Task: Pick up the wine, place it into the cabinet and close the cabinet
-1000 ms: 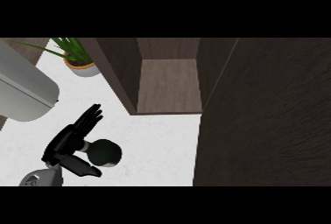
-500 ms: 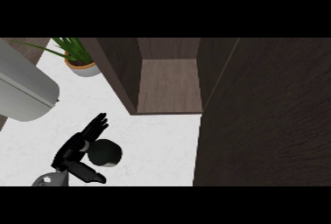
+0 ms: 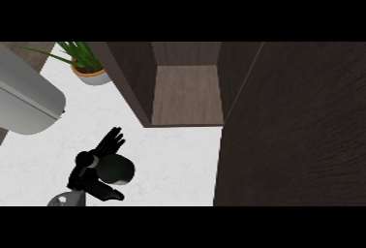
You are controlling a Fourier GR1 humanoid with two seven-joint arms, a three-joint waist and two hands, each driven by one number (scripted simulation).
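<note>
The cabinet door [image 3: 293,126] fills the right of the frame, swung open, with the cabinet [image 3: 186,89] and its bare shelf at upper centre. A big grey appliance [image 3: 28,101] sits at the left edge, a potted plant [image 3: 89,68] above it in the upper left. On the white counter [image 3: 172,155], lower left, the left hand [image 3: 97,162] holds its fingers out straight towards the cabinet, thumb low, open around the wine [image 3: 118,170], which shows only as a dark round top. The risk, as I judge it: with so little wrapped around the bottle, a lift could tip it, or it could clip the shelf edge going in. The bottle's body is hidden, the forearm is cut off, and the right hand is nowhere in shot.
</note>
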